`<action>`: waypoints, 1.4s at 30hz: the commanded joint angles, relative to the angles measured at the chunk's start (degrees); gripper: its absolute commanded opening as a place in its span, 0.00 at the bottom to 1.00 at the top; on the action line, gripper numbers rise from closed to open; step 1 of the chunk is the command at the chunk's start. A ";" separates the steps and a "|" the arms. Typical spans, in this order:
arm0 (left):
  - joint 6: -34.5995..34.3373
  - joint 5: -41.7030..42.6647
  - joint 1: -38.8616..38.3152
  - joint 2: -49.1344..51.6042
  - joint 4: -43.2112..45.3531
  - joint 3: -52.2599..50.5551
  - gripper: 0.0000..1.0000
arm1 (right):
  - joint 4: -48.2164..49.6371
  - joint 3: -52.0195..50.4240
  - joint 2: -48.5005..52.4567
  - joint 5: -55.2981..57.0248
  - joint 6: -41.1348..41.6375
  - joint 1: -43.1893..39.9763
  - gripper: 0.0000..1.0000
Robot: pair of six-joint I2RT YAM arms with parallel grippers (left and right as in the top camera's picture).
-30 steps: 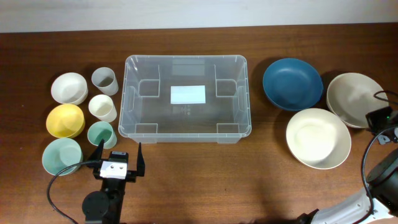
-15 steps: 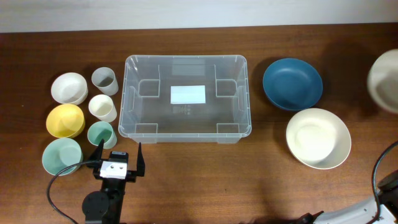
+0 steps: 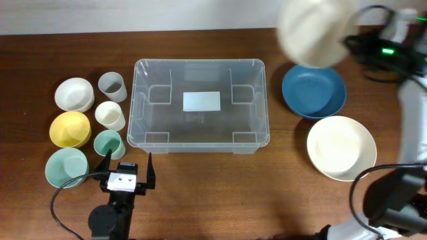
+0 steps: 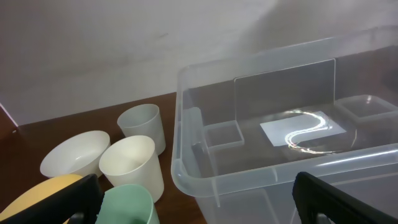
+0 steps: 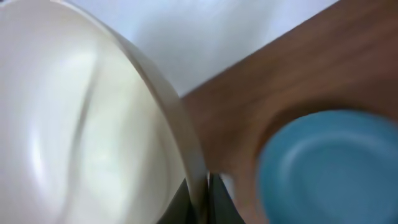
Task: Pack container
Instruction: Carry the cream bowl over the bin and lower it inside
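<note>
The clear plastic container [image 3: 200,103] sits mid-table with a white label on its base; it also shows in the left wrist view [image 4: 280,143]. My right gripper [image 3: 347,41] is shut on the rim of a beige bowl [image 3: 313,30], held high in the air at the container's far right corner, blurred; in the right wrist view the bowl [image 5: 87,124] fills the left side with the jaws [image 5: 202,193] pinching its rim. My left gripper [image 3: 127,172] is open and empty in front of the container's near left corner.
A blue bowl [image 3: 313,90] and a cream bowl [image 3: 341,147] lie right of the container. On the left stand a white bowl [image 3: 73,94], yellow bowl [image 3: 69,129], pale green bowl [image 3: 65,166], grey cup [image 3: 112,86], cream cup [image 3: 109,115] and green cup [image 3: 107,143].
My right gripper has lifted the beige bowl from the far right of the table and carried it up and leftward towards the container. The left arm has not moved.
</note>
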 commanded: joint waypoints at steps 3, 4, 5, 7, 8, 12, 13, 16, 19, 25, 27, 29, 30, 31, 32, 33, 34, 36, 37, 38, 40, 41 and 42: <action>0.72 0.42 0.31 -0.28 -0.09 -0.26 0.99 | -0.57 0.66 -0.98 19.08 -1.90 17.86 0.04; 0.72 0.42 0.31 -0.28 -0.09 -0.26 0.99 | -1.11 0.66 -0.87 23.08 -1.88 20.79 0.04; 0.72 0.42 0.31 -0.28 -0.09 -0.26 1.00 | -2.27 0.66 -0.68 28.81 -1.81 25.18 0.04; 0.72 0.42 0.31 -0.28 -0.09 -0.26 1.00 | -3.13 0.63 -0.28 32.24 -1.81 29.42 0.04; 0.72 0.42 0.31 -0.28 -0.09 -0.26 1.00 | -3.45 0.63 0.09 33.38 -1.84 32.04 0.04; 0.72 0.44 0.31 -0.28 -0.09 -0.26 1.00 | -3.43 0.59 2.27 33.33 -0.11 38.18 0.04; 0.72 0.42 0.31 -0.28 -0.09 -0.26 1.00 | -3.45 0.52 3.10 33.33 -0.11 39.19 0.04; 0.72 0.42 0.31 -0.28 -0.09 -0.26 0.99 | -3.48 0.52 5.68 32.74 0.35 40.70 0.04; 0.72 0.42 0.31 -0.28 -0.09 -0.26 1.00 | -3.21 0.52 8.41 28.81 1.38 41.11 0.04; 0.72 0.42 0.31 -0.28 -0.09 -0.26 1.00 | -3.30 0.52 12.50 20.63 1.40 41.62 0.04; 0.72 0.42 0.31 -0.28 -0.09 -0.26 1.00 | -3.32 0.44 13.49 18.21 1.53 42.16 0.04; 0.72 0.42 0.31 -0.28 -0.09 -0.26 1.00 | -3.54 0.37 15.45 17.40 2.91 43.17 0.04; 0.72 0.42 0.31 -0.28 -0.09 -0.26 1.00 | -3.54 0.37 15.76 17.40 2.91 43.32 0.04; 0.72 0.42 0.31 -0.28 -0.09 -0.26 1.00 | -3.58 0.37 16.37 17.38 2.91 43.65 0.04; 0.72 0.42 0.31 -0.28 -0.09 -0.26 1.00 | -3.69 0.37 16.92 17.40 2.91 43.91 0.04; 0.72 0.42 0.31 -0.28 -0.09 -0.26 0.99 | -3.69 0.37 17.11 17.44 2.91 44.13 0.04; 0.72 0.42 0.31 -0.28 -0.09 -0.26 0.99 | -3.56 0.28 17.64 17.62 2.91 44.39 0.04; 0.72 0.42 0.31 -0.28 -0.09 -0.26 1.00 | -3.41 0.28 18.10 17.94 2.91 44.57 0.04; 0.72 0.42 0.31 -0.28 -0.09 -0.26 1.00 | -3.41 0.28 18.34 18.29 2.91 44.65 0.04; 0.72 0.42 0.31 -0.28 -0.09 -0.26 1.00 | -3.39 0.28 18.88 19.02 2.91 44.72 0.04; 0.72 0.42 0.31 -0.28 -0.09 -0.26 1.00 | -3.39 0.28 19.65 19.85 2.91 44.70 0.04; 0.72 0.42 0.31 -0.28 -0.09 -0.26 1.00 | -3.28 0.28 19.91 19.89 2.89 44.72 0.04; 0.72 0.42 0.31 -0.28 -0.09 -0.26 1.00 | -3.19 0.26 20.50 19.89 2.89 44.72 0.04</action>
